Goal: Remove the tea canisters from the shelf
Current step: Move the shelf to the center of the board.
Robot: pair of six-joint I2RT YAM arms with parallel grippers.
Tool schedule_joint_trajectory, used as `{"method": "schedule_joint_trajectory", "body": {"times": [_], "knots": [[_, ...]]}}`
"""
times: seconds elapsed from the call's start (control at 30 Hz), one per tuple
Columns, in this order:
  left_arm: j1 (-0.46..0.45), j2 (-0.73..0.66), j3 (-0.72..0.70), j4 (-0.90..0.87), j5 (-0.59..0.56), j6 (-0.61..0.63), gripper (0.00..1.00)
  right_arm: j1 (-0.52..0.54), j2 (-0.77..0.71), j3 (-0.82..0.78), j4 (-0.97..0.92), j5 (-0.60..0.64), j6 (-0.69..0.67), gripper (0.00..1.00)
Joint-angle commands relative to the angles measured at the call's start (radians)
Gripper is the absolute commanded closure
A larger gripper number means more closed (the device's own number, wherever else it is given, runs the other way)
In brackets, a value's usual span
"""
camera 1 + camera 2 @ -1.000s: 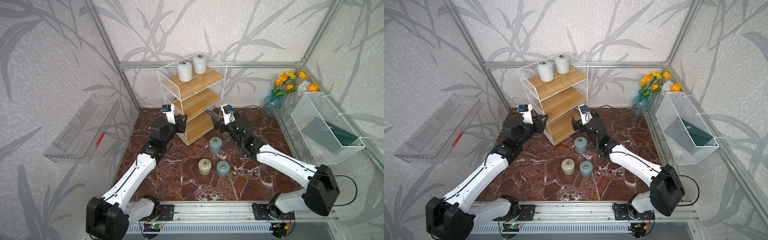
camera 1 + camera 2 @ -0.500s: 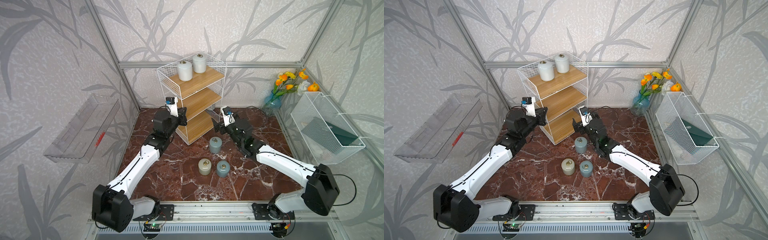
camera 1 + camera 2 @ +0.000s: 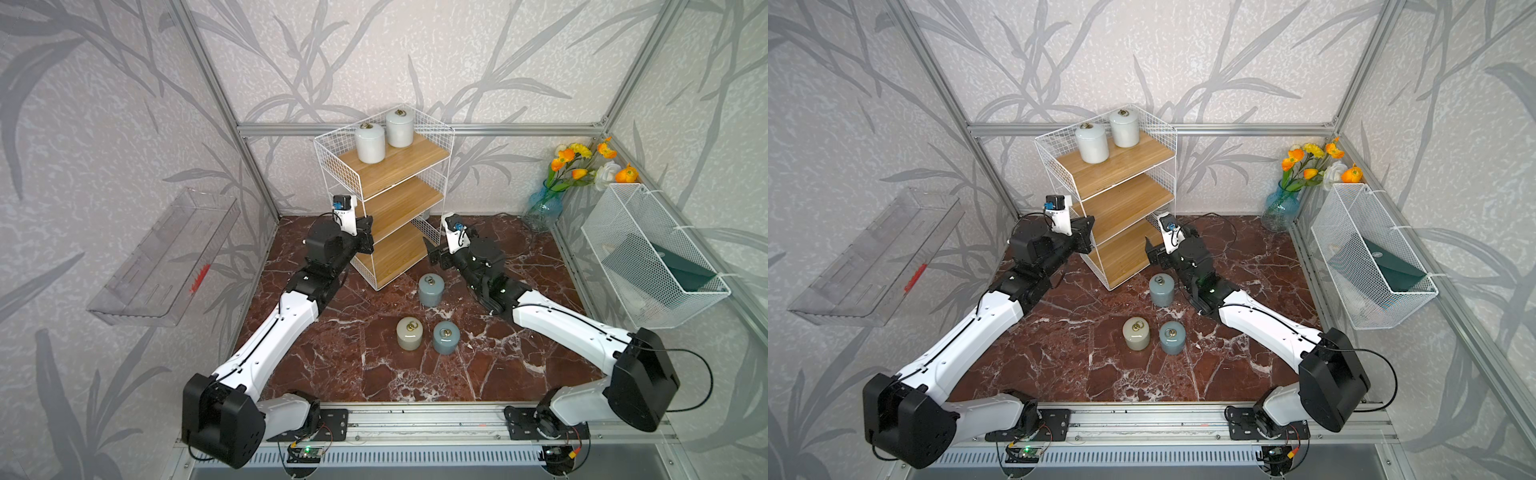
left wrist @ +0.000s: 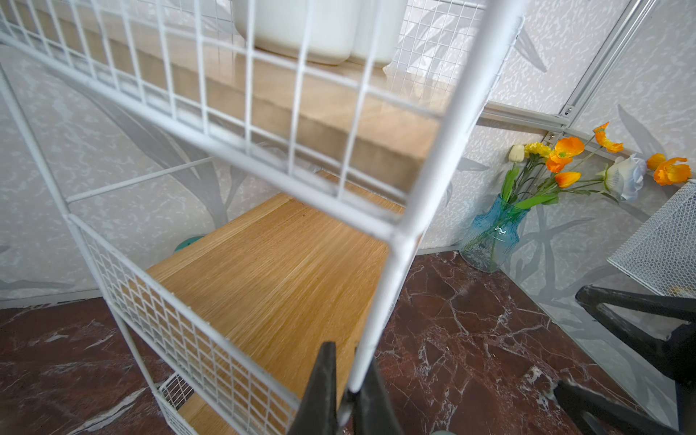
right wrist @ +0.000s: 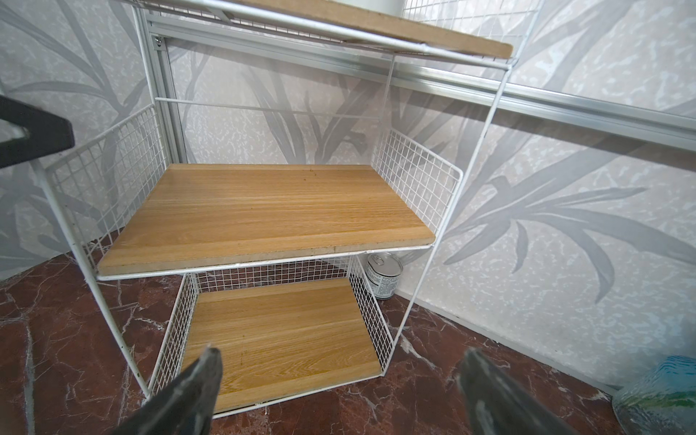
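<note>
watching remotely, i am seeing the left black pincer (image 4: pixel 348 395) clamping shut on a thin upright of the three-tier white wire-grid and pale-wood shelf (image 3: pixel 399 170). the right pincer (image 5: pixel 342 395) is gaping wide, holding nothing. two glossy white ceramic canisters (image 3: pixel 370 143) are sitting on the shelf's top board; one beige canister (image 3: pixel 409 333) and two blue-grey canisters (image 3: pixel 430 286) are standing on the veined red marble floor (image 3: pixel 353 361).

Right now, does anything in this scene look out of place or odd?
Yes. The left gripper has its jaws shut on a corner post of the shelf, not on a canister, though both white tea canisters stand on its top board. Also, a small tin can stands on the floor behind the shelf.
</note>
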Motion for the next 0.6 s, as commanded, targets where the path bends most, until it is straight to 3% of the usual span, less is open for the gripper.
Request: {"method": "schedule_joint_trajectory", "body": {"times": [0.0, 0.23, 0.57], "knots": [[-0.006, -0.081, 0.018, -0.003, 0.033, -0.088, 1.00, -0.006, -0.029, 0.018, 0.009, -0.001, 0.015, 0.03], [-0.005, -0.159, -0.012, -0.051, 0.024, -0.100, 1.00, -0.004, -0.040, 0.054, 0.009, -0.036, 0.029, 0.03], [-0.005, -0.244, -0.046, -0.138, 0.038, -0.132, 1.00, -0.004, -0.047, 0.276, -0.075, -0.137, 0.075, 0.03]]}}
